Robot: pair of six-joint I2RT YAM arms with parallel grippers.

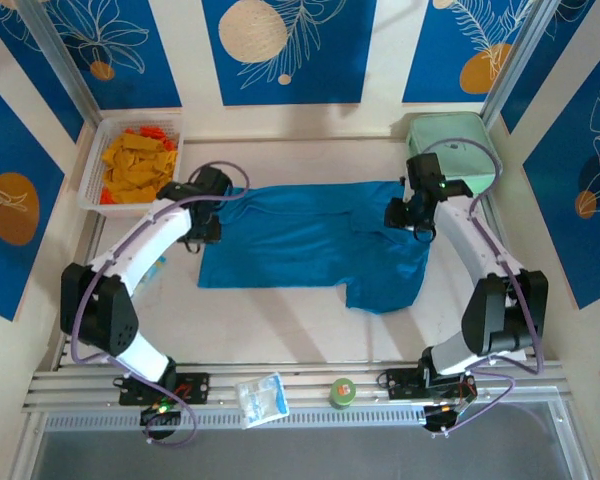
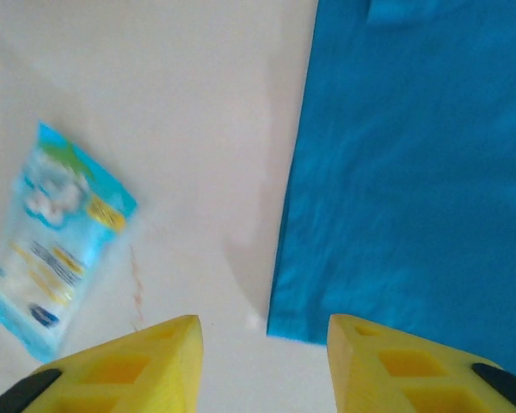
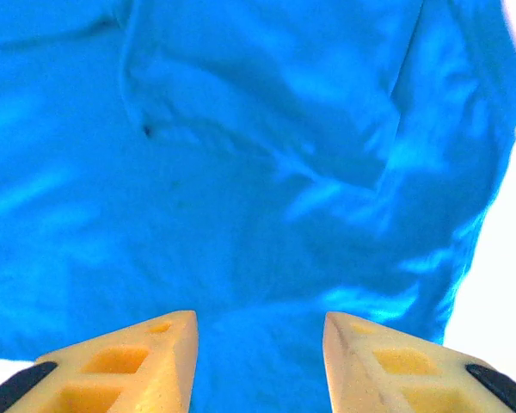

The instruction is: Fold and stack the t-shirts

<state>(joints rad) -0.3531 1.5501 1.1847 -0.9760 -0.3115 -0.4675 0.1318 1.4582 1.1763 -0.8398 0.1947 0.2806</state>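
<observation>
The left gripper is released, its yellow fingers apart above the bare table, just beside a corner of the teal-blue t-shirt; a small blue-and-white packet lies off to its side. The right gripper is also released, fingers spread over the shirt's rumpled cloth. The t-shirt lies spread out mid-table between the two arms.

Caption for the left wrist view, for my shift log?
Left hand open above the table at a corner of the teal t-shirt, a blue-and-white packet lying apart from it.
</observation>
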